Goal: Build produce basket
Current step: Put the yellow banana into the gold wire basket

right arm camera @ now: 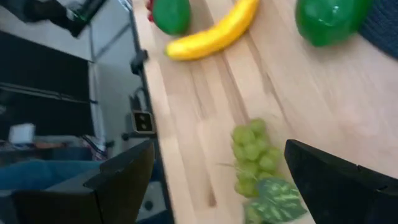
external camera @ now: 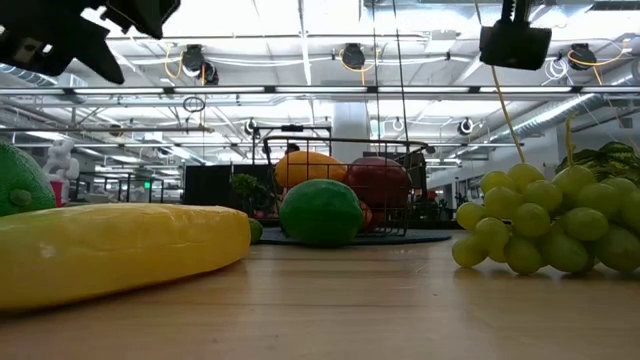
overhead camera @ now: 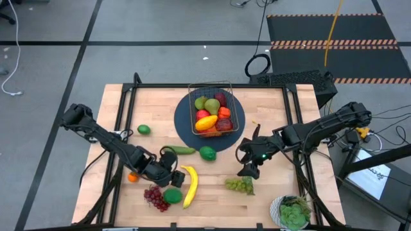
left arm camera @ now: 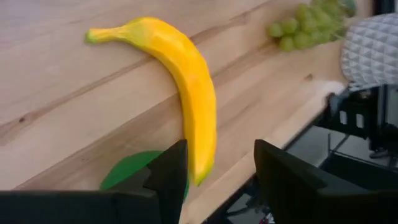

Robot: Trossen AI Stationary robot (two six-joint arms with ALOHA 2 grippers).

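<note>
Left tool [left arm camera: 214,180] open over banana [left arm camera: 180,74] tip – green fruit [left arm camera: 134,171] half hidden; right tool [right arm camera: 214,180] open above green grapes [right arm camera: 255,152]

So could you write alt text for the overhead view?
A dark wire basket of toy fruit sits on a round dark-blue mat on a wooden table; two dark robot arms flank a yellow banana, grapes and limes.

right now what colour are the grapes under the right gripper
Pale green, with a green leaf; the grapes show best in the right wrist view, below the open right gripper.
</note>
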